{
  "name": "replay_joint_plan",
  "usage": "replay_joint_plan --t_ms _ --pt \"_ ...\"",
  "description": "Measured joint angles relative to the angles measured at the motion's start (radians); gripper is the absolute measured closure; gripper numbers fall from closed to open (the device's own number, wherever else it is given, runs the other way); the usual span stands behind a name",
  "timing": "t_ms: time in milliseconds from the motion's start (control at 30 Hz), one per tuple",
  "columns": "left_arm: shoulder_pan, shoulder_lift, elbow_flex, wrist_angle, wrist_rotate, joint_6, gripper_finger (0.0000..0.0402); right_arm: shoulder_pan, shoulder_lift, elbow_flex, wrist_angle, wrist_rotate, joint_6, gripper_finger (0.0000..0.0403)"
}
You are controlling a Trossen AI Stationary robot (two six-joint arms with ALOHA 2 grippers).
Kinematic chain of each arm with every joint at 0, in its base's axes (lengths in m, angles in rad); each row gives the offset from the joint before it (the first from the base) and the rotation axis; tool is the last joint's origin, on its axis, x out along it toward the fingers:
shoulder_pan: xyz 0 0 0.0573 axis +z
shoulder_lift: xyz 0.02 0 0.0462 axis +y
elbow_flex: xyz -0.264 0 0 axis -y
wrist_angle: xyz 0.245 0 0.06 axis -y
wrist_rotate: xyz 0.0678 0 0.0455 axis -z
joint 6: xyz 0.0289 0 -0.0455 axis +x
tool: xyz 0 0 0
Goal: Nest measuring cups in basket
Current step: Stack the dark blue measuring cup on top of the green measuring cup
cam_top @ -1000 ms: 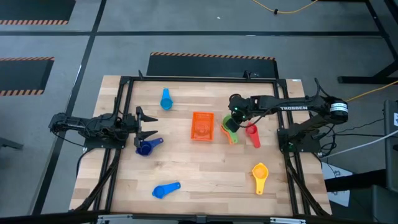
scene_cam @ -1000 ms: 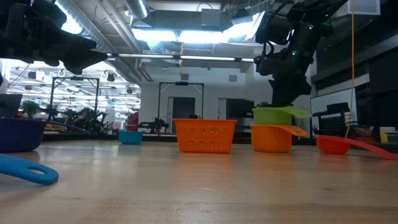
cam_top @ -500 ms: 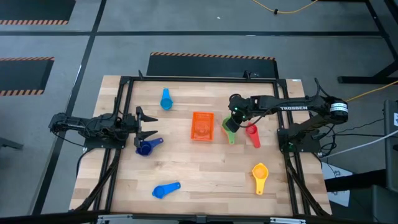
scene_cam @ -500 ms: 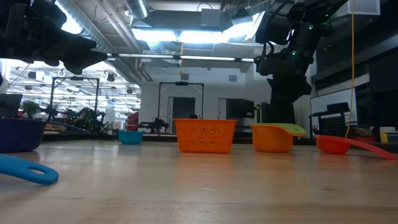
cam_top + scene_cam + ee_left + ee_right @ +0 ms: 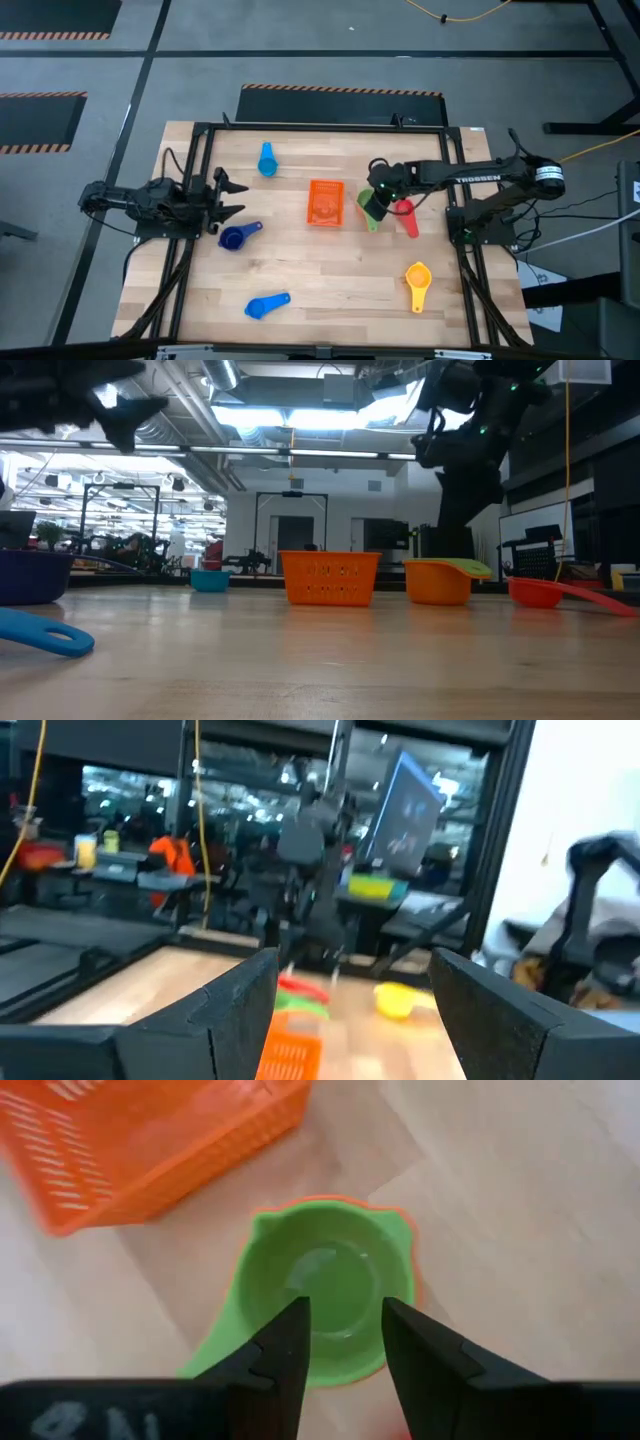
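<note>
Right tool (image 5: 340,1342) apart over green cup (image 5: 325,1295) — orange rim visible beneath.

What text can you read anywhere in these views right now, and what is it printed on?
"TROSSEN": white letters on the right arm's forearm, high view.
Some marking at the bottom corner of the right wrist view: too blurred to read.
Nothing readable on the measuring cups or the basket.

The right claw (image 5: 342,1342) hangs parted just above the green measuring cup (image 5: 330,1295), which sits nested inside an orange cup (image 5: 408,1230) on the wooden table (image 5: 520,1230). The orange basket (image 5: 150,1140) lies near.
</note>
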Motion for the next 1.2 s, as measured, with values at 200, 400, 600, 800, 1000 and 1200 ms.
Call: replay_joint_plan --t_ms 200,400,600,800,1000,1200 --pt "0.0 0.04 0.114 -0.147 0.012 -0.006 0.0146 0.097 -0.051 0.0 -0.027 0.011 0.003 0.0272" --pt "0.0 0.185 0.289 -0.438 -0.023 -0.094 0.0146 0.162 -0.093 0.0 -0.035 0.073 0.003 0.0272" --pt "0.0 0.38 0.484 -0.852 -0.022 -0.314 0.0146 0.172 -0.099 0.0 -0.036 0.075 0.003 0.0272" --pt "0.0 0.577 0.605 -1.137 0.08 -0.562 0.0146 0.172 -0.099 0.0 -0.036 0.076 0.003 0.0272" --pt "0.0 0.733 0.621 -1.282 0.186 -0.742 0.0146 0.172 -0.099 0.0 -0.036 0.076 0.003 0.0272" --pt "0.0 0.841 0.621 -1.386 0.219 -0.81 0.0146 0.172 -0.099 0.0 -0.035 0.076 0.001 0.0272"
